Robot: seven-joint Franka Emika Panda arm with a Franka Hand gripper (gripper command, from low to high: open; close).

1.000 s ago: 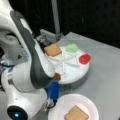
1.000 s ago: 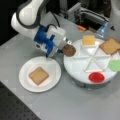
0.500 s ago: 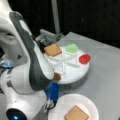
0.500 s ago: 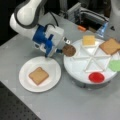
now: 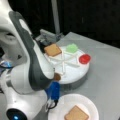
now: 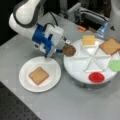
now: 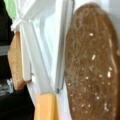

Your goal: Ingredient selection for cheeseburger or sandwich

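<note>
Got patty point(image 6: 69, 50) pinched in tool point(image 6: 62, 49) at tray point(image 6: 82, 67) rim, just over near compartment. Toast point(image 6: 38, 75) alone on plate point(image 6: 51, 68). Barely moved since last frame.

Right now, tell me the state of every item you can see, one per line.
Gripper: at the tray's edge, against the patty.
Patty: at the tray rim, by the gripper.
Plate toast: flat on the white plate.
Tray toast, cheese, green leaf, red disc: each lying in the sectioned tray.
</note>
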